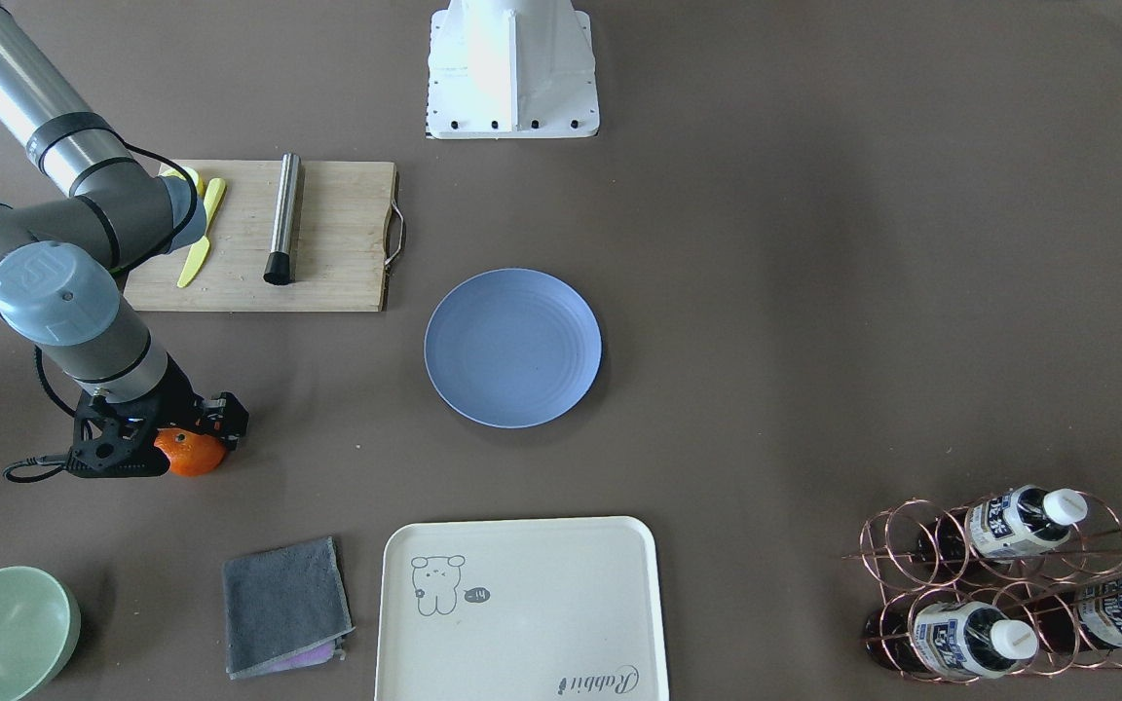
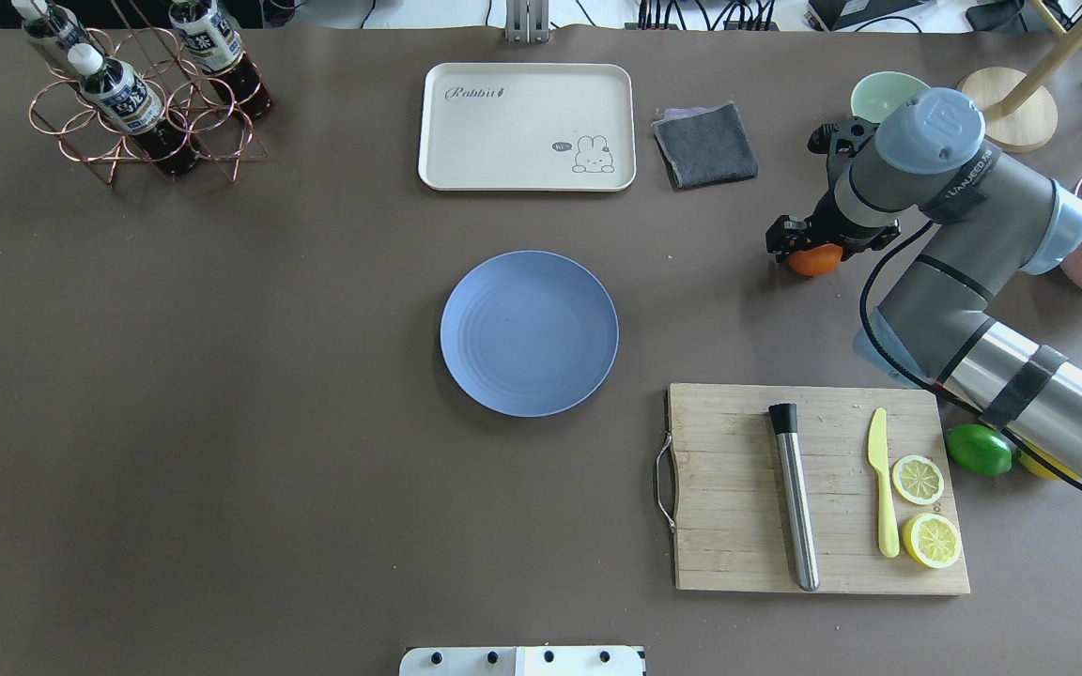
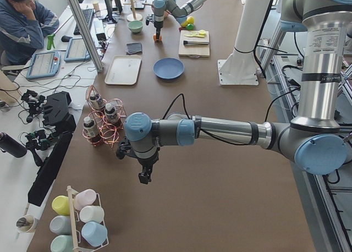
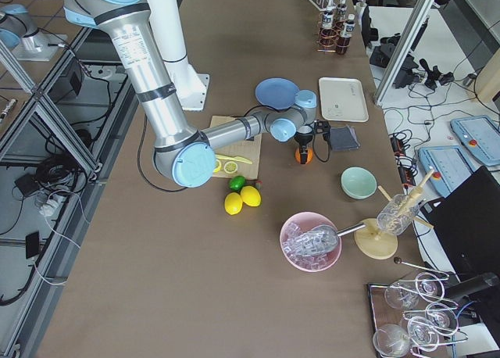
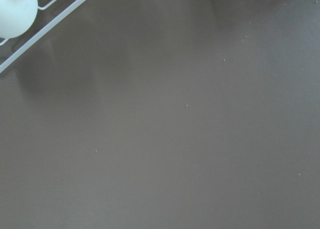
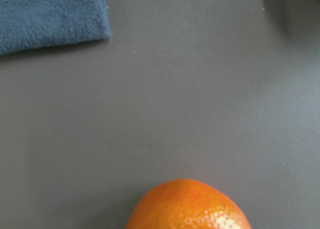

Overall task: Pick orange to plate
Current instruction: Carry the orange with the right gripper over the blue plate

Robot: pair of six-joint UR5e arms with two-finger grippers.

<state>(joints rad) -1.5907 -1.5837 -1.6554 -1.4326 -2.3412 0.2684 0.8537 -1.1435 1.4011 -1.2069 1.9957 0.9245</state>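
The orange (image 1: 195, 455) lies on the brown table on the robot's right side, well to the side of the blue plate (image 1: 512, 348), which sits mid-table with nothing on it. My right gripper (image 1: 189, 436) is down over the orange, its black fingers (image 1: 231, 419) on either side of the fruit. Whether they press on it I cannot tell. The right wrist view shows the orange (image 6: 188, 205) at the bottom edge, close up. My left gripper (image 3: 144, 177) hangs over bare table far from the plate (image 3: 168, 68); its state cannot be told.
A grey cloth (image 1: 284, 606) and a pale green bowl (image 1: 4, 633) lie beyond the orange. The cream tray (image 1: 522, 608) is behind the plate. A cutting board (image 2: 818, 488) holds a knife, steel rod and lemon slices, with a lime (image 2: 979, 450) beside it. A bottle rack (image 2: 142, 99) stands far left.
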